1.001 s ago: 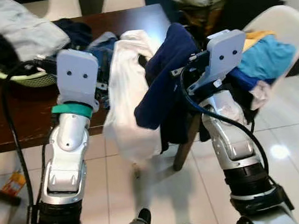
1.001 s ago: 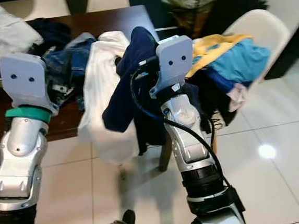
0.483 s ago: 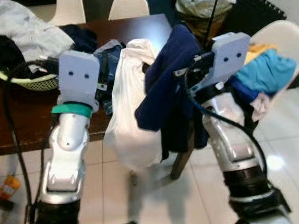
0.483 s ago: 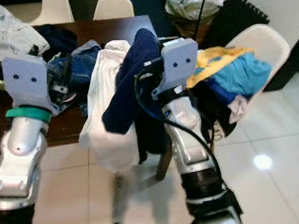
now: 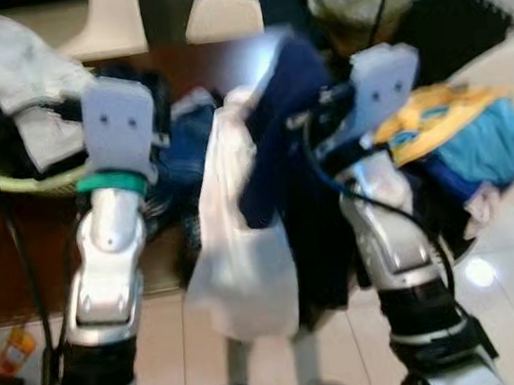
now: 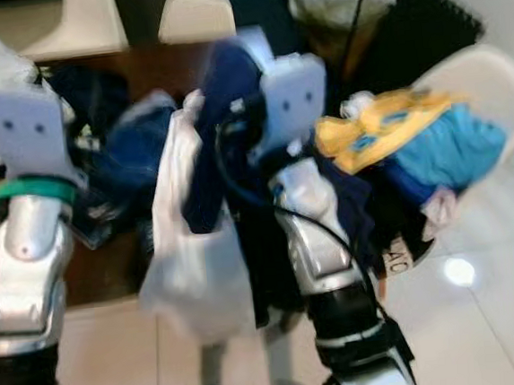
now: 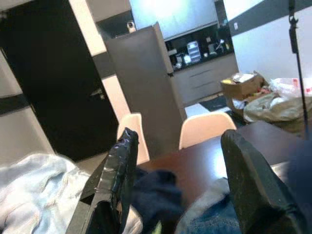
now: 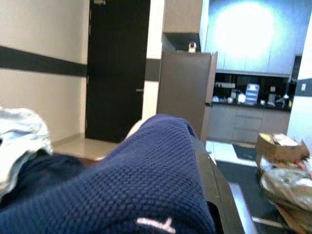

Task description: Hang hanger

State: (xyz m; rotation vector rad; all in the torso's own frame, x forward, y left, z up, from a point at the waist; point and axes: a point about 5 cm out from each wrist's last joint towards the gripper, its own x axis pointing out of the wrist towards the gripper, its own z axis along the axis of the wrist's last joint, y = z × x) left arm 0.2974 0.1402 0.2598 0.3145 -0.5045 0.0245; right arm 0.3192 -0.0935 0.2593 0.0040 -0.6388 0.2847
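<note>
Compared with half a second ago the head views are blurring and the whole scene is sitting closer and lower, so the camera is moving; the clothes are hanging between the arms much as before. On the left, a green basket [image 5: 22,181] is resting on the dark counter [image 5: 3,269] with pale and dark clothes heaped in it. The left claw [image 7: 178,161] is reaching out over the counter with its two black fingers [image 7: 119,170] spread wide apart and nothing between them. Beside that arm a white garment [image 5: 239,248] is hanging down past the counter edge. Just right of it a navy garment [image 5: 280,145] is draping over the right claw [image 8: 214,195], covering its fingers; whether they are apart or together cannot be told. No hanger can be made out under the cloth. On the far right a white chair [image 6: 463,75] is holding a pile of yellow and blue clothes [image 6: 414,138]. Two pale chairs [image 7: 204,129] are standing behind the counter.
</note>
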